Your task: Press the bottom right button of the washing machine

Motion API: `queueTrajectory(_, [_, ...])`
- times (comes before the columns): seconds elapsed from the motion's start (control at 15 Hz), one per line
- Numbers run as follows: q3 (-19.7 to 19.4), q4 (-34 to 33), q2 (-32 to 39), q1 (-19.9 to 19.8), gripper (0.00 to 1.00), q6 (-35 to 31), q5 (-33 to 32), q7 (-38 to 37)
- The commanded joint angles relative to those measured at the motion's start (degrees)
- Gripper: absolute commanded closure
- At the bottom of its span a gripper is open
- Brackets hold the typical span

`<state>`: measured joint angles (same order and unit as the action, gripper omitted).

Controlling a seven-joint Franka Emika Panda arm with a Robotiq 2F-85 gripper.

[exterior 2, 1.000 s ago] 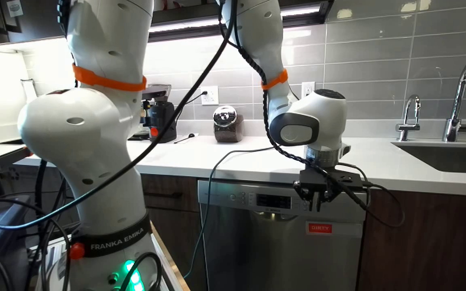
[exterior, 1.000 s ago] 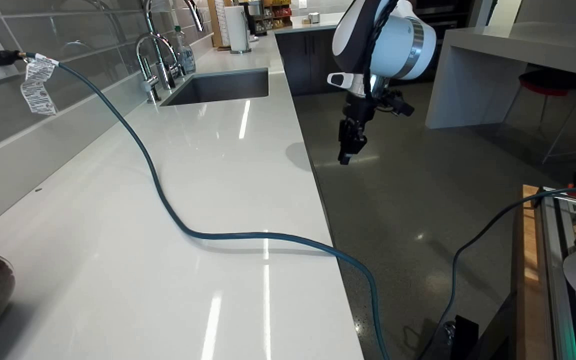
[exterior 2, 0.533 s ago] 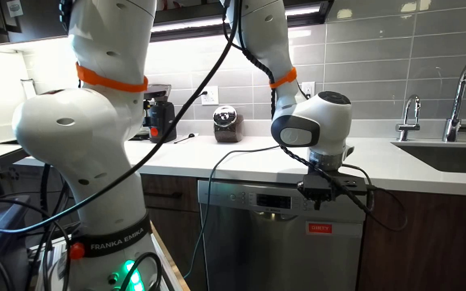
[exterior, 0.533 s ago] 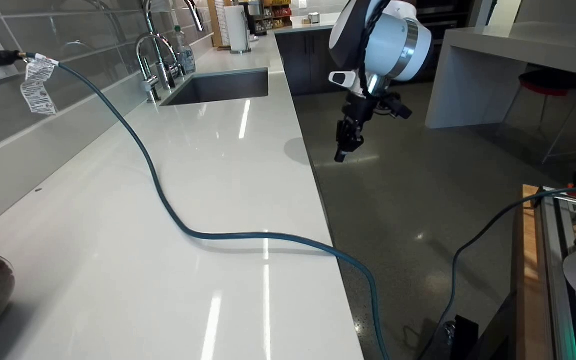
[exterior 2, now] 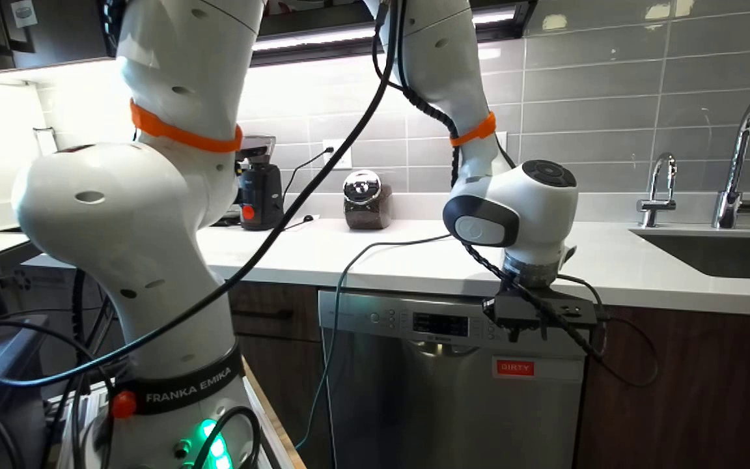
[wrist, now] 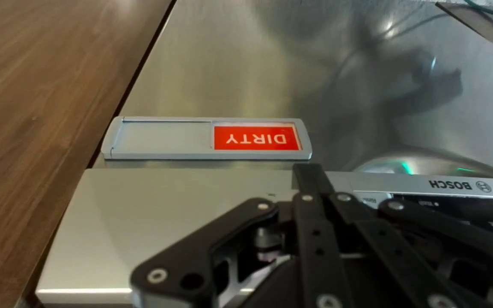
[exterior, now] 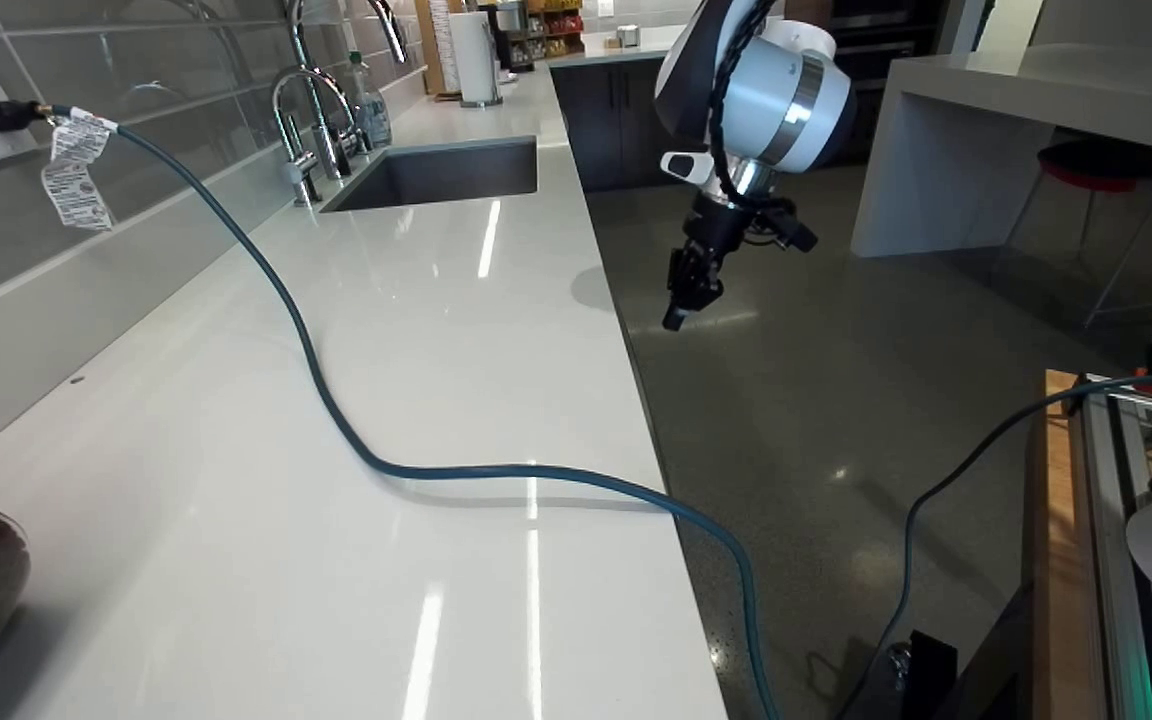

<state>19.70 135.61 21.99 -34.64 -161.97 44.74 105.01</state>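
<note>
Gripper (wrist: 313, 173): fingers tog.; overlaps ctrl panel (wrist: 178, 205) in wrist view; touching or not, can't tell.
Machine (exterior 2: 427, 404): stainless front; BOSCH mark (wrist: 450, 185) inv. in wrist view, gripper's 3 o'clock.
Sign (wrist: 255, 137): "DIRTY", wht on red, inv., gripper's 10 o'clock.
Display (wrist: 477, 207): blk, gripper's 3-4 o'clock; wht txt too sm. to read.
Btns (exterior 2: 491, 329): display's 3 o'clock, gripper's 9 o'clock in an ext. view; bottom RH one can't be ID'd.
Arm base (exterior 2: 147, 443): collar (exterior 2: 186, 386) rds. "FRANKA EMIKA".
</note>
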Motion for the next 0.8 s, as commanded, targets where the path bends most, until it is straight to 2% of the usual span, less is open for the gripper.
queueTrajectory(0.0, [2.89,-2.37,3.12,-3.05,1.0,0.1,4.22,5.5])
queueTrajectory(0.73, [7.21,-5.49,7.94,-7.08,1.0,0.42,7.68,10.46])
